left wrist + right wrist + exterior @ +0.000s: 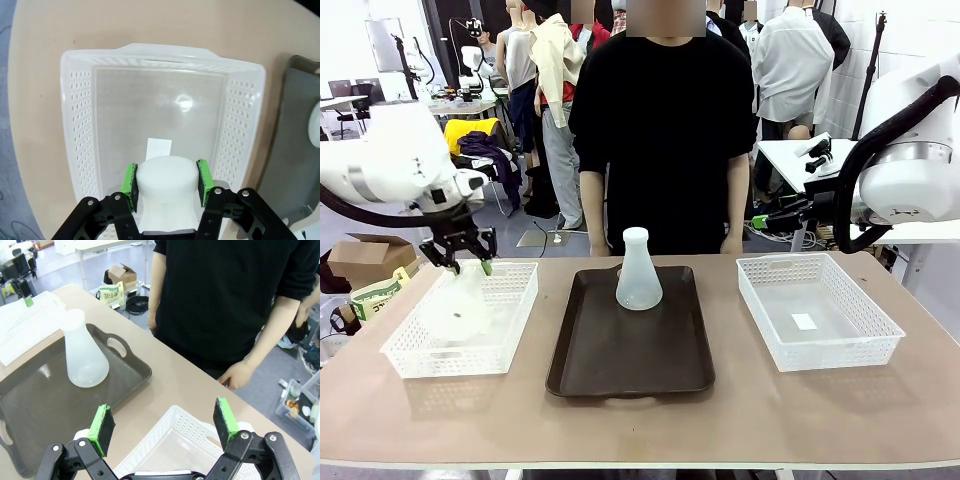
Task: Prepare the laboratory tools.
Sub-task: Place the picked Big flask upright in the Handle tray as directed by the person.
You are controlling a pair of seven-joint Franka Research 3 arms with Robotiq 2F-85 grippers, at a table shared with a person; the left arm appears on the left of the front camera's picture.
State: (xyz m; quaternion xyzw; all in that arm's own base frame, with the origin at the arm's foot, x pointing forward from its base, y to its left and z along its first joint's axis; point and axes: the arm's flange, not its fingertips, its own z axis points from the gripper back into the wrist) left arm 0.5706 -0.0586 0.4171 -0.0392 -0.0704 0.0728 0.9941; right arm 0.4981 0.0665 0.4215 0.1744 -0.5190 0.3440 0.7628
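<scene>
Frosted-white, one flask (165, 192) is sitting clamped by its neck between your left gripper's (165, 182) green fingers (130, 186), hanging over the left mesh basket (515, 318) on the desk (740, 410). You are seeing the second flask (638, 270) standing upright on the far part of the dark brown tray (620, 370). Your right gripper (165, 426) is hovering with fingers spread wide and holding nothing above the right basket (175, 440), near the person's hand (237, 376).

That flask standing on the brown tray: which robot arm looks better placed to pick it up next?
Probably the right. The right gripper is open and empty above its basket, with the flask in plain view. The left gripper is shut on another flask over the left basket.
</scene>
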